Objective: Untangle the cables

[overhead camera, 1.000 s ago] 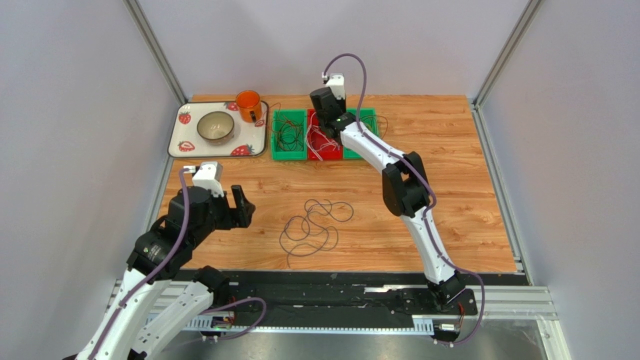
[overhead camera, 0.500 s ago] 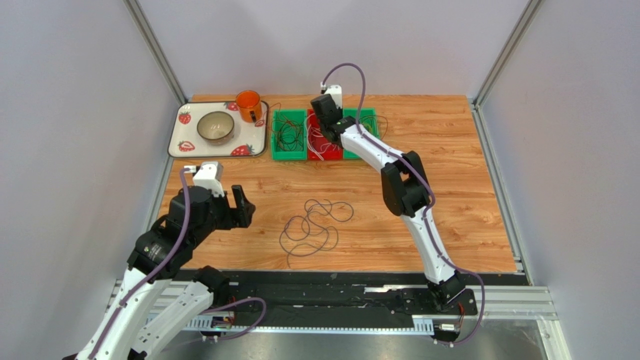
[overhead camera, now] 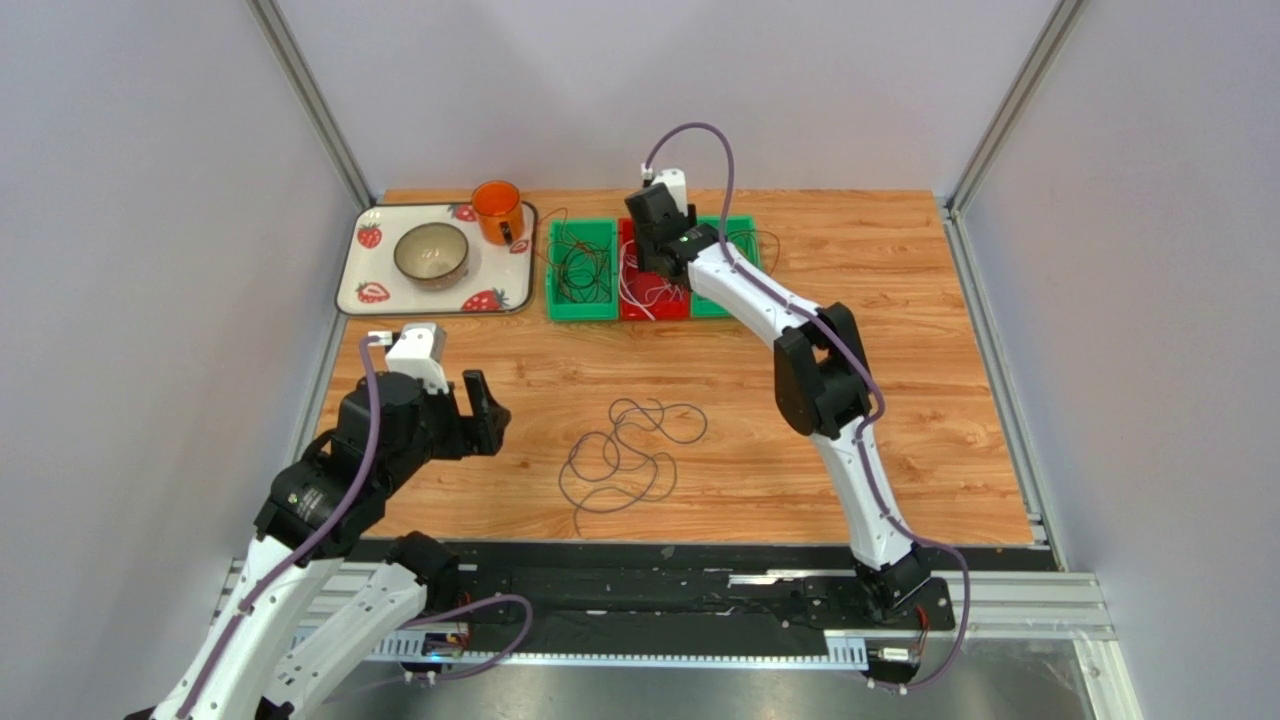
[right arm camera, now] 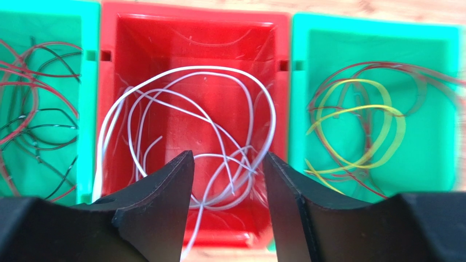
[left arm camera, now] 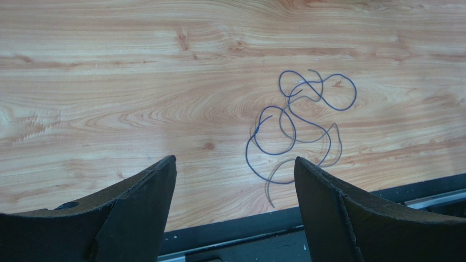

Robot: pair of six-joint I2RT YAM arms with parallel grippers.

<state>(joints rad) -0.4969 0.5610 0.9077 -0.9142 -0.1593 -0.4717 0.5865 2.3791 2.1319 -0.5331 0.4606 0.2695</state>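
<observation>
Counts: 2 arms, 3 bins, 1 tray, 1 bowl, 1 mug.

- 3 bins in a row, touching, at the far edge of the wooden table [overhead camera: 932, 375]: left green bin [right arm camera: 54, 27], red bin [right arm camera: 164, 43], right green bin [right arm camera: 372, 49].
- The red bin holds white cables [right arm camera: 191, 68] in loose overlapping loops; I cannot count the strands.
- The left green bin holds red and black wires [right arm camera: 33, 103]. The right green bin holds yellow and red wires [right arm camera: 355, 109].
- 1 tangle of cables [overhead camera: 624, 450] lies on bare wood near the front-centre. From the left wrist view at least 2 strands show, 1 dark blue-purple and 1 greyish.
- The strawberry-print tray [overhead camera: 361, 285] at the far left carries 1 bowl [overhead camera: 431, 252], with 1 orange mug [overhead camera: 498, 210] at its corner.

Arms:
- The right arm reaches far forward, elbow raised mid-table, wrist over the red bin. The right gripper [right arm camera: 228, 158] points down into the bin with its fingers spread; white loops lie below the gap, and nothing is pinched.
- The left arm is folded back at the near-left corner. The left gripper [left arm camera: 235, 161] hangs above the wood with its fingers spread wide and empty, and the tangle is ahead and to its right, well apart.
</observation>
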